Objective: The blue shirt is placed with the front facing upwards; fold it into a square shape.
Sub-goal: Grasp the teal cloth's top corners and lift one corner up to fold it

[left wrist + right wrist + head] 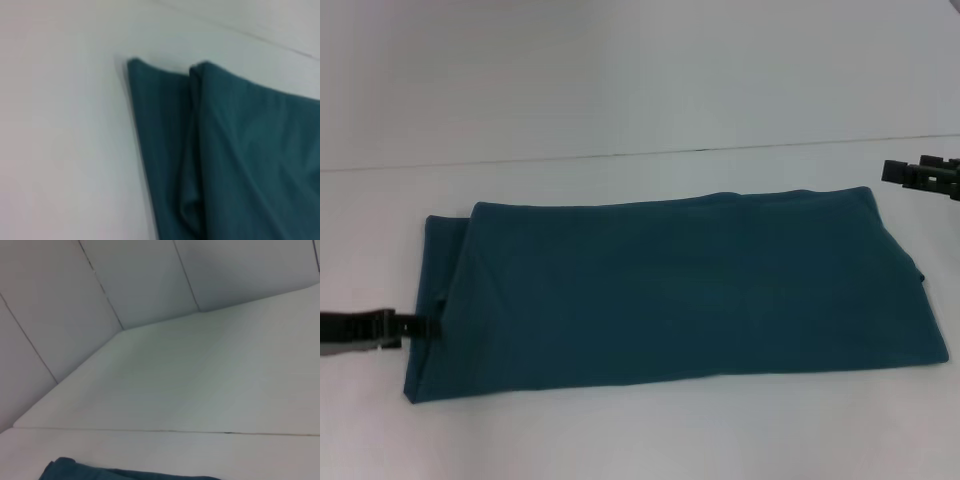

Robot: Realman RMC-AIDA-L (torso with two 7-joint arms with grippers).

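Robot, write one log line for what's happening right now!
blue shirt: folded into long band, plain side up | left gripper: at shirt's left edge | right gripper: off far right corner, apart | square: not yet

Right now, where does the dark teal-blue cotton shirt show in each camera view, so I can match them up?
Head view: the dark teal-blue cotton shirt lies folded into a long band across the middle of the white table.
Left wrist view: its layered end fills the lower right.
Right wrist view: only a sliver at the bottom edge.
Shared landmark: the white table.
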